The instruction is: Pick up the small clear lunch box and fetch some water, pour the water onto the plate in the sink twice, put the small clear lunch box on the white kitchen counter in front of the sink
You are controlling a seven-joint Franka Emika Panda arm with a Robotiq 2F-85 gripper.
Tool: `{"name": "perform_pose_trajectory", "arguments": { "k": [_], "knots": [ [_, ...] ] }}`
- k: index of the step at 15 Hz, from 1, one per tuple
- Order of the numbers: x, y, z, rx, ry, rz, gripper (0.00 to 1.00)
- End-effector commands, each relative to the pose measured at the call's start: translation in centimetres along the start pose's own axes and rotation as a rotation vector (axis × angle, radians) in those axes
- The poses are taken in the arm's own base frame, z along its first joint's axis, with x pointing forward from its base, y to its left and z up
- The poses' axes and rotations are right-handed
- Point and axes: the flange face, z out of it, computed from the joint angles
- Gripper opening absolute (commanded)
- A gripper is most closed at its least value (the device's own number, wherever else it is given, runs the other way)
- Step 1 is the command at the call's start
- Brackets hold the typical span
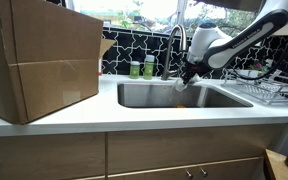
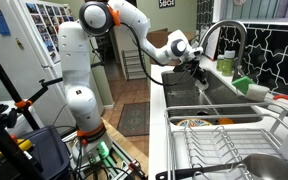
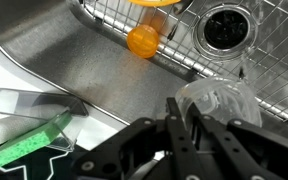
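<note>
One sink (image 1: 149, 96) — one cardboard box (image 1: 39, 60) — two bottles (image 1: 135, 69)

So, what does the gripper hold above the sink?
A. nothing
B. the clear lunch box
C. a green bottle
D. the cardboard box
B: in the wrist view the gripper has its fingers closed on the clear lunch box, with the steel floor of the sink below it.
</note>
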Motion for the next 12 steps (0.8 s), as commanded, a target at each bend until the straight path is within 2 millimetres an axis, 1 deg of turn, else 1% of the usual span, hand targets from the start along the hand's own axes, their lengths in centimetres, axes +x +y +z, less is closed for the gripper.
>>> {"name": "perform_pose_trajectory", "arguments": {
  "k": [1, 12],
  "knots": [
    [-0.16, -0.02, -0.05, 0.019, 0.002, 0.002, 0.03],
    [-0.47, 0.33, -0.16, -0.001, -0.013, -0.012, 0.03]
  ]
}}
